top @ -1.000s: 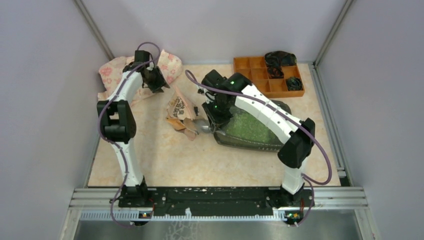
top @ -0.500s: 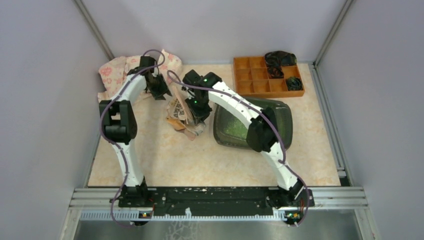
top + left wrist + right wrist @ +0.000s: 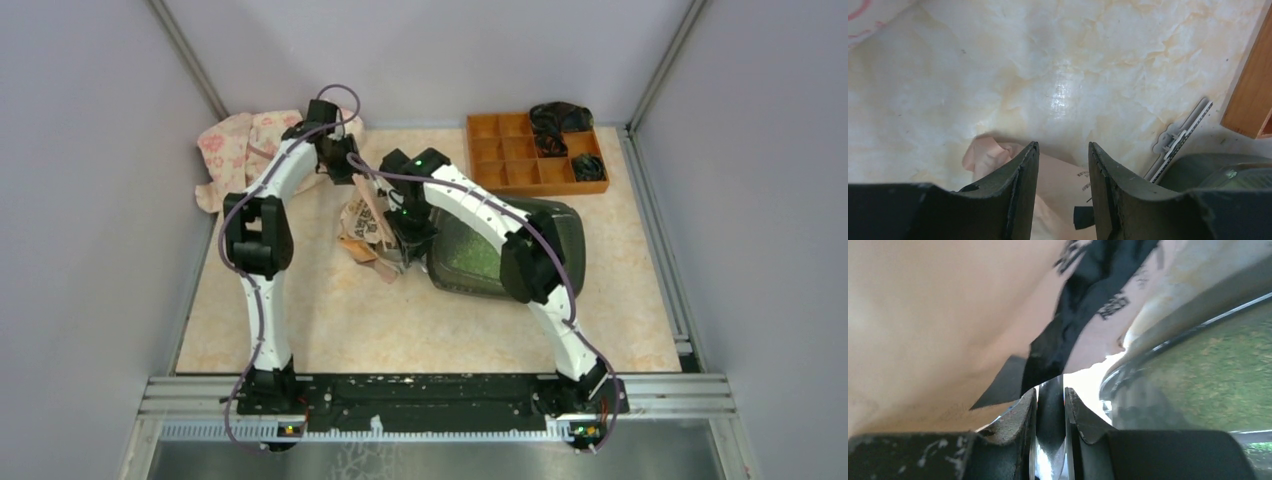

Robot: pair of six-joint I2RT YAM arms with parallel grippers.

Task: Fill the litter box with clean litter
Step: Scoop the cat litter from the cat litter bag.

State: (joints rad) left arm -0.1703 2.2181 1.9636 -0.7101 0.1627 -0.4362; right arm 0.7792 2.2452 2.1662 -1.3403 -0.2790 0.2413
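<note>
Grey-black litter box (image 3: 566, 226) lies lengthwise left to right, clean litter (image 3: 462, 256) inside

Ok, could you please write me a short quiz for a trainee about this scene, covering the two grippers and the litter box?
1. True or false: the litter box already holds some green litter.
2. What is the right gripper shut on? A the paper bag; B a thin grey metal handle; C nothing at all.
3. Fill the gap: the left gripper, above the paper bag, is ___ and holds nothing.
Key: 1 true. 2 B. 3 open.
</note>
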